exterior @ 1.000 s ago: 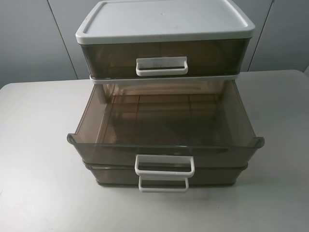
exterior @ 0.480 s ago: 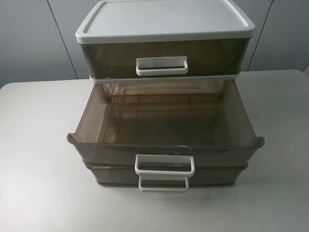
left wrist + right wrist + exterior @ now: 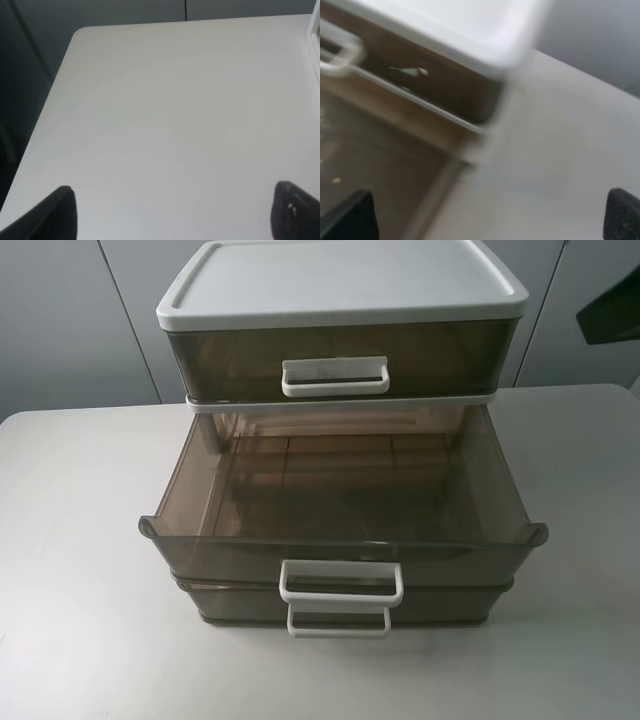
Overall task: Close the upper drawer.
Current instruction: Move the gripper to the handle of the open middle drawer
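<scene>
The upper drawer (image 3: 230, 558), smoky-brown with a white loop handle (image 3: 341, 582), stands pulled far out of the cabinet and is empty. Its open inside also shows, blurred, in the right wrist view (image 3: 375, 165). My right gripper (image 3: 485, 220) is open, in the air beside the cabinet's right corner and touching nothing. A dark part of the right arm (image 3: 610, 310) shows at the upper right edge of the exterior view. My left gripper (image 3: 172, 220) is open over bare table to the left of the cabinet and does not show in the exterior view.
The taller drawer (image 3: 335, 360) under the white lid (image 3: 340, 280) is shut. The lowest drawer (image 3: 240, 608) sticks out nearly as far as the upper one. The white table (image 3: 80, 540) carries the cabinet; its left edge (image 3: 47, 105) shows in the left wrist view.
A dark part of the right arm has come into the exterior view at the upper right edge. The drawers have not moved.
</scene>
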You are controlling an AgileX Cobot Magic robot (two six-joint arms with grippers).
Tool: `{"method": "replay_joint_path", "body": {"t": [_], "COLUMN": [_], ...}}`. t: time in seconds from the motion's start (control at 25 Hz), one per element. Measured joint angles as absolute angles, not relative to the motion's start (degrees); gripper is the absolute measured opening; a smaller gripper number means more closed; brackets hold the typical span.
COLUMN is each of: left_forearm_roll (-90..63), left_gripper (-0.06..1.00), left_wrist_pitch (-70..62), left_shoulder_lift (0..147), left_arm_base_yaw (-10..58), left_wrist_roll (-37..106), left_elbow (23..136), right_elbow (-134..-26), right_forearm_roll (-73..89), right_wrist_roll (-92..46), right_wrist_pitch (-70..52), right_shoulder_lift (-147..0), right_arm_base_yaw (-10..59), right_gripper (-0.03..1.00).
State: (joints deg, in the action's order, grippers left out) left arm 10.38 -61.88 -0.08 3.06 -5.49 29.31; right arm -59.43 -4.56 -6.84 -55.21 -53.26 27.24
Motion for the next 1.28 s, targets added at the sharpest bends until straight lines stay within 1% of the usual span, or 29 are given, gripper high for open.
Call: {"method": "replay_joint_path", "body": {"t": [0.28, 0.4, 0.52, 0.64, 0.92, 1.04, 1.28], "left_forearm_roll": [10.4, 10.4, 10.4, 10.4, 10.4, 10.4, 10.4], "left_gripper": [0.74, 0.74, 0.74, 0.74, 0.74, 0.74, 0.74], "left_wrist_pitch": [-61.9, -61.9, -61.9, -61.9, -61.9, -61.9, -61.9], "left_shoulder_lift": [-0.1, -0.1, -0.1, -0.1, -0.1, -0.1, -0.1], "left_arm_base_yaw": [3.1, 3.1, 3.1, 3.1, 3.1, 3.1, 3.1], "left_wrist_roll": [-5.5, -5.5, -5.5, -5.5, -5.5, -5.5, -5.5], "left_elbow": [29.3, 29.3, 29.3, 29.3, 29.3, 29.3, 29.3], "right_elbow": [-62.4, -62.4, -62.4, -62.4, -62.5, -62.5, -62.5], "right_forearm_roll": [0.0, 3.4, 5.7, 10.5, 21.8, 23.4, 22.2], "right_wrist_roll": [-9.2, -10.6, -11.3, -13.1, -20.1, -21.6, -21.7], "right_wrist_pitch": [-56.6, -57.9, -58.8, -59.2, -63.3, -63.9, -63.3], "right_shoulder_lift": [-60.9, -64.5, -68.3, -72.2, -79.6, -81.4, -84.0], "right_arm_base_yaw": [46.5, 53.6, 58.8, 60.6, 61.1, 62.2, 66.7], "right_gripper": [0.68, 0.68, 0.68, 0.68, 0.68, 0.68, 0.68]}}
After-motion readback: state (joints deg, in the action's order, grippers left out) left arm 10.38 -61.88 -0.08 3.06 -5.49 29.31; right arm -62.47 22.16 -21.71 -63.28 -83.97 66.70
